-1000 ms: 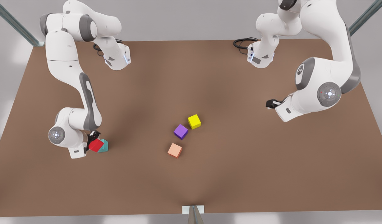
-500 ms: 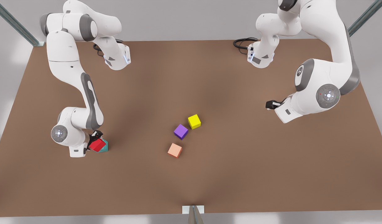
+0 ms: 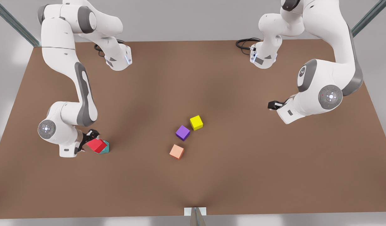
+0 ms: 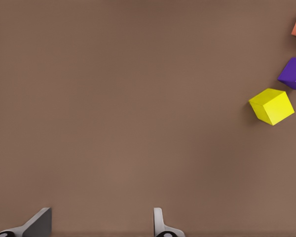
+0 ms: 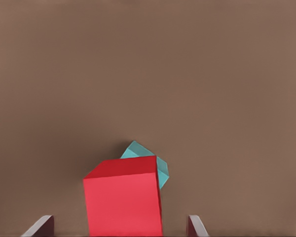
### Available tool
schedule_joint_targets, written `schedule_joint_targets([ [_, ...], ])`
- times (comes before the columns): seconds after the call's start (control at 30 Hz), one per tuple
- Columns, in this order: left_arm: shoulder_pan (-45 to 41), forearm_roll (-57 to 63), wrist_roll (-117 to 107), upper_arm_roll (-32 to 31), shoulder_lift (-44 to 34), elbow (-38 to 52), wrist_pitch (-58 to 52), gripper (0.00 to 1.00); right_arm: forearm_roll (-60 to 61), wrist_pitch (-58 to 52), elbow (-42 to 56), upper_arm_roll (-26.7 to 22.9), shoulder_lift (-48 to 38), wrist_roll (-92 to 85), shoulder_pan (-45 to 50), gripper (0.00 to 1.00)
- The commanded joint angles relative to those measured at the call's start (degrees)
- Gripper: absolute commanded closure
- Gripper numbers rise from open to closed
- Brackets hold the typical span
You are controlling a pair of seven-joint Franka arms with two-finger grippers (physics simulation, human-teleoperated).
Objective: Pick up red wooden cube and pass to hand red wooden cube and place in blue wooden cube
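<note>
- Down at the front view's left, the red wooden cube (image 3: 97,145) sits on top of the blue wooden cube (image 3: 105,147), which rests on the brown desk (image 3: 211,175).
- Seen from the right wrist view, the red wooden cube (image 5: 123,197) covers most of the blue wooden cube (image 5: 144,157) (just a teal corner and edge show past it), and it is turned at a different angle from the cube beneath.
- Right claw (image 3: 88,139): it is just beside the red wooden cube, on the side away from the blue one. Its two fingertips (image 5: 39,226) stand wide, one on each side of the red cube with a gap on both sides, so it grips nothing.
- Left claw (image 3: 273,105): it hangs over bare desk, well apart from the red wooden cube, on the far side of the loose cubes. Its fingers (image 4: 37,224) are spread wide and hold nothing; this arm waits.
- Between the red wooden cube and the left claw lie three loose cubes on the desk: a salmon cube (image 3: 176,152) nearest the red one, then a purple cube (image 3: 182,132), then a yellow cube (image 3: 196,122) just beside the purple.
</note>
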Motion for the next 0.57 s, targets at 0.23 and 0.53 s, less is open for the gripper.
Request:
schedule_joint_targets([
  [0.23, -0.1, 0.0, -0.6, 0.0, -0.1, 0.0, -0.2, 0.00, -6.6, -49.5, 30.7, -1.8, -3.8, 58.4, 0.0, 0.00],
  [0.53, -0.2, 0.0, -0.6, 0.0, -0.1, 0.0, -0.2, 0.00, -7.4, -40.5, 15.2, 8.3, -17.8, 57.7, -10.9, 0.00],
])
